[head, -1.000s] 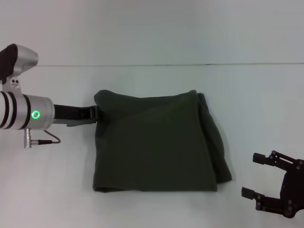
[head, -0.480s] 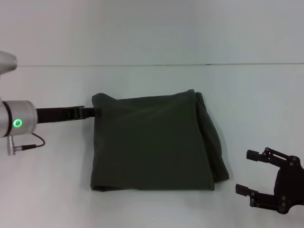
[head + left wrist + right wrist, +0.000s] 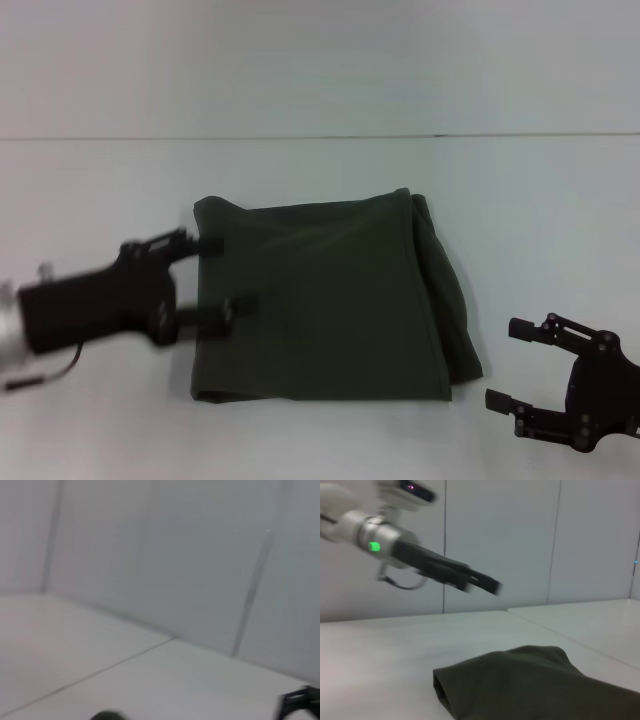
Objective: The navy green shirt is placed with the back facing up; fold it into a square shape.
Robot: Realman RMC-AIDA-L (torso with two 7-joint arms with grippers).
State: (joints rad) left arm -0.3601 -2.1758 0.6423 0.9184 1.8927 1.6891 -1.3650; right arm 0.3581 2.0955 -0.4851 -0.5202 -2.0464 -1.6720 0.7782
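The navy green shirt lies folded into a rough rectangle in the middle of the white table, plain side up, with a loose thicker fold along its right edge. The right wrist view shows one rounded corner of the shirt close up. My left gripper is blurred with motion over the shirt's left edge. Its fingers are spread open and hold nothing. In the right wrist view the left gripper hangs in the air above the table. My right gripper is held open above the table near the shirt's front right corner, apart from the cloth.
The white table ends at a straight far edge against a pale panelled wall. In the left wrist view only table, wall and a dark shape at the frame's edge show.
My left arm has swung from the shirt's far left corner toward the front, and its gripper now sits over the left edge. The right gripper has crept slightly left. The shirt has not moved.
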